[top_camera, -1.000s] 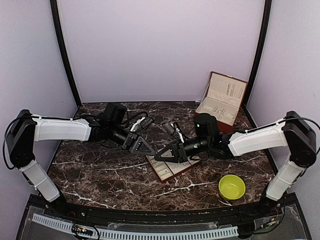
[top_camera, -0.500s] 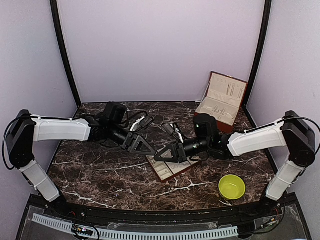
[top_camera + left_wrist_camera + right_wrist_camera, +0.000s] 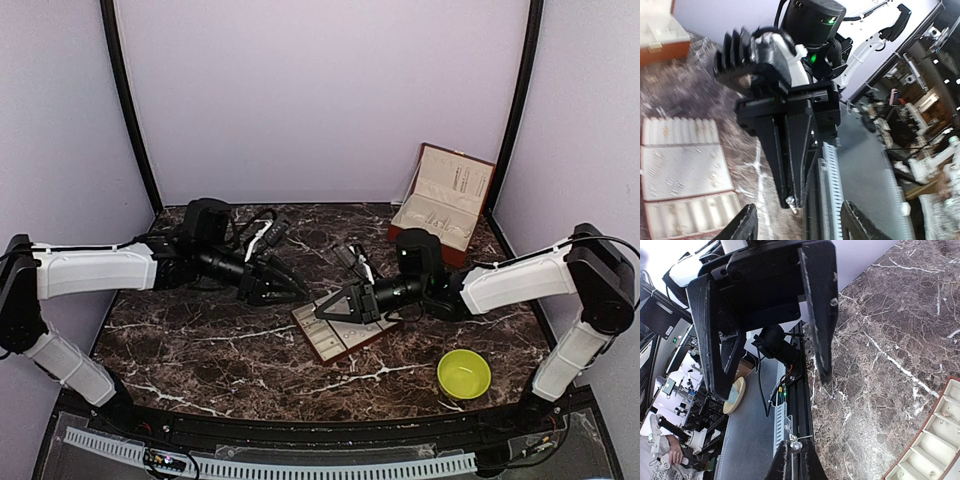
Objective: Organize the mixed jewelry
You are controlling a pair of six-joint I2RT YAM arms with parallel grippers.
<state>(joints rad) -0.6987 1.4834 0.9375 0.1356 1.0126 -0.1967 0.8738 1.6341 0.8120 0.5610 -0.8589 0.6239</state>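
Nearest us, the right pincer [image 3: 322, 313] is clenched on a tiny silvery stud [image 3: 791, 201], above the tabletop [image 3: 200, 350] near the left end of the tray [image 3: 318, 345]. We judge the stud very light, hard and slippery, so it is best pinched at the very fingertips. Behind, the left pincer [image 3: 300, 292] stands released.

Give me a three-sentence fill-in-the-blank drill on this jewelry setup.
1. The right gripper is shut on a tiny silvery piece, while the left gripper is ___.
2. The yellow-green bowl sits nearest the ___ arm's base.
3. The reddish-brown box stands with its lid ___, not shut.
Missing words: open; right; open.
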